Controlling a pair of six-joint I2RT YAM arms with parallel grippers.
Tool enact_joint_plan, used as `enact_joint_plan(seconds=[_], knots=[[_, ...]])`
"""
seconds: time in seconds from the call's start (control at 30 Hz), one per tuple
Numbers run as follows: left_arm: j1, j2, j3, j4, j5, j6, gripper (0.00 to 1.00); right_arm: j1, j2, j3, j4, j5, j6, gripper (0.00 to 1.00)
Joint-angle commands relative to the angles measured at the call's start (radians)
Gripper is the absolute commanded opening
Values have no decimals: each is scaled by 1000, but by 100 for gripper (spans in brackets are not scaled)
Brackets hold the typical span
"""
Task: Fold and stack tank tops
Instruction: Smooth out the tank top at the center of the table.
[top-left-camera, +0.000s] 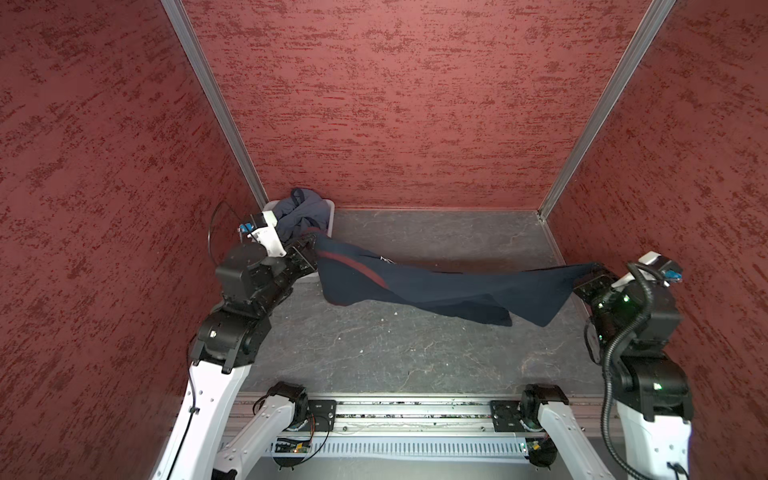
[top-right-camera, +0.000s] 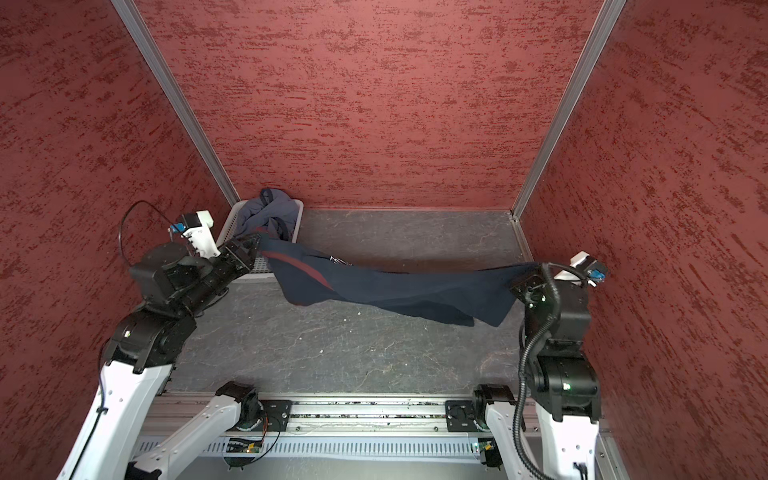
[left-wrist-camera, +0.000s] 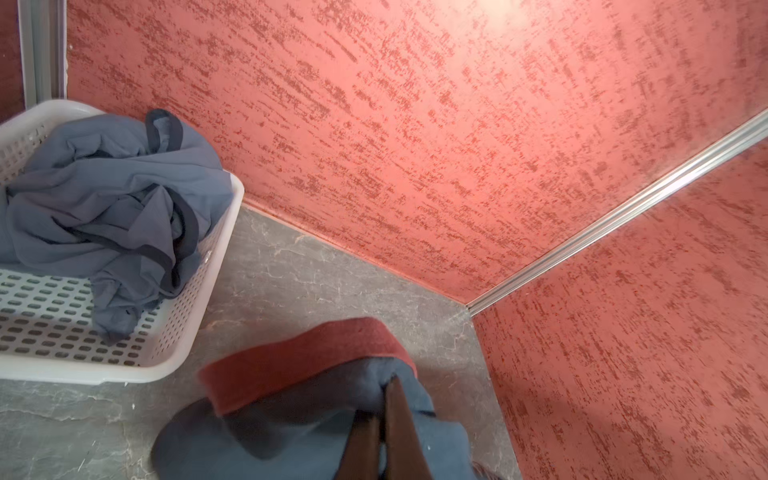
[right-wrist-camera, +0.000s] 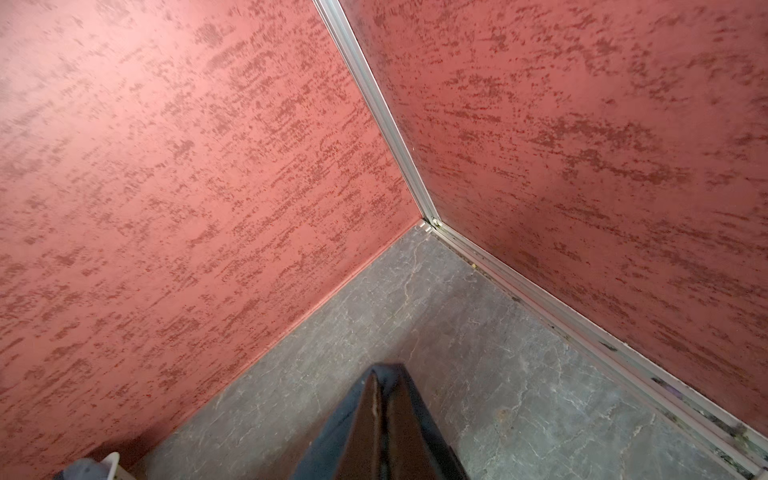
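Two tank tops: my left end effector and right end effector pinch the navy tank top between them; the grey tank top fills one basket, far left.

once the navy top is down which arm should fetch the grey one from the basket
Probably left: the left hand holds the navy top right beside the basket holding the grey top; the right hand is across the table.
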Motion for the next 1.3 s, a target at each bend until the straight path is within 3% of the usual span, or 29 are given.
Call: enact_joint_plan(seconds=[0.0,0.13,0.27,0.3,0.37,0.43,0.5,0.63,0.8,1.0,1.27], knots=[[-9,304,38,-122,61,10,1,-5,214,-62,20,-94,-16,0],[-53,673,198,-235,74,82,2,-6,471,-110,119,-182,-43,0],[-66,911,293,-231,50,94,17,-5,670,-127,204,-193,-54,0],[-70,952,316,-230,37,97,25,-4,713,-131,225,-207,-54,0],[-89,1000,357,-246,-17,107,52,-4,768,-140,262,-226,-51,0],[-129,981,365,-247,-87,125,70,-5,799,-149,280,-208,-53,0],[-188,925,345,-228,-144,159,78,-5,813,-155,286,-180,-62,0],[-327,831,265,-202,-114,213,78,-5,810,-180,301,-163,-74,0],[-434,776,117,-211,-101,53,73,-4,789,-218,318,-180,-72,0],[-435,676,-163,76,40,-120,70,-4,754,-249,332,-196,-76,0],[-417,802,-176,208,123,-142,62,-5,738,-258,335,-209,-77,0]])
